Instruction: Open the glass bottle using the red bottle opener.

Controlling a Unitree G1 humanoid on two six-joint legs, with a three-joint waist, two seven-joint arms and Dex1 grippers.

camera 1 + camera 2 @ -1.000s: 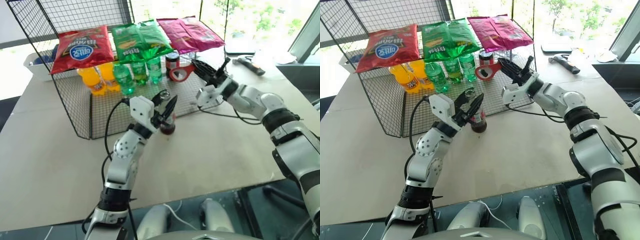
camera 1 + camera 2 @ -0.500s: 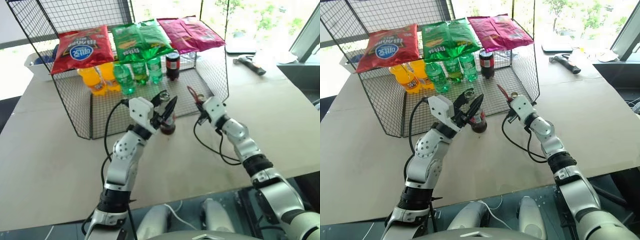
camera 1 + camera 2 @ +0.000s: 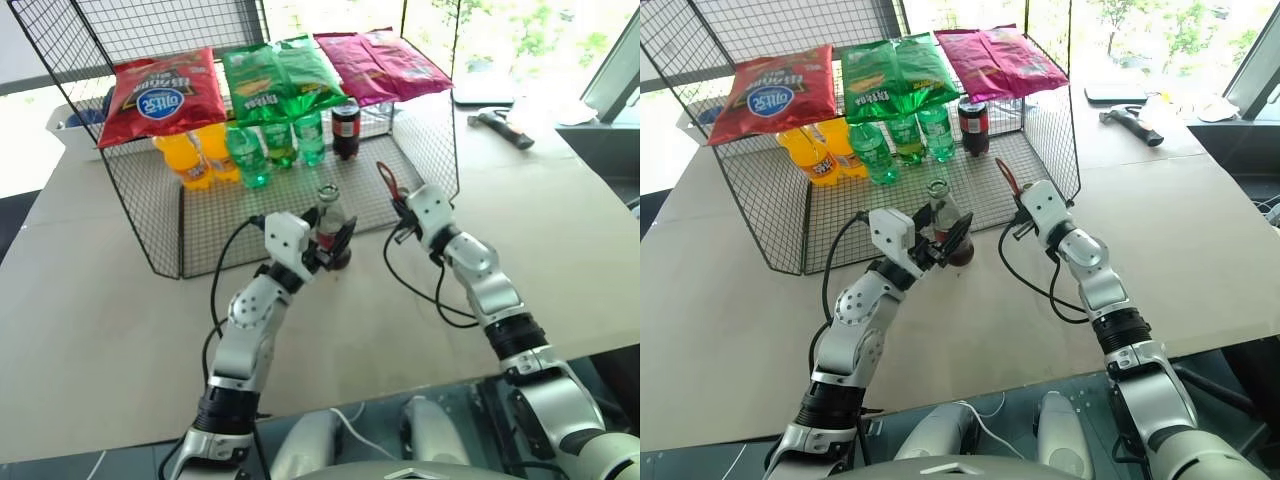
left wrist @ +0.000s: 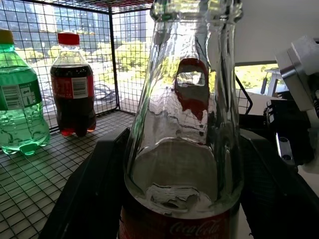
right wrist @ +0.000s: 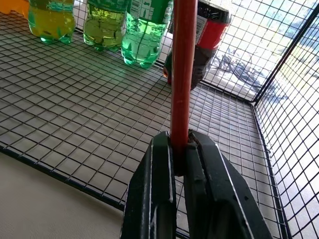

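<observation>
Beige table [image 3: 90,300] by sunlit windows, wire rack [image 3: 150,215] at its back edge.
Left gripper [image 3: 330,243] fingers apart around the glass bottle [image 3: 328,215]; right gripper [image 3: 398,205] clamped on the red bottle opener [image 3: 385,181].

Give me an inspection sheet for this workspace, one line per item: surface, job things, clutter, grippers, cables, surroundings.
Surface: tan table, wire rack standing on it.
Job things: glass bottle upright at the rack's front edge; red bottle opener upright to its right.
Clutter: chip bags on the rack's top; orange, green and cola bottles inside.
Grippers: left gripper around the bottle's lower part; right gripper shut on the opener.
Cables: black cables along both arms.
Surroundings: windows; hammer on the table's far right.
</observation>
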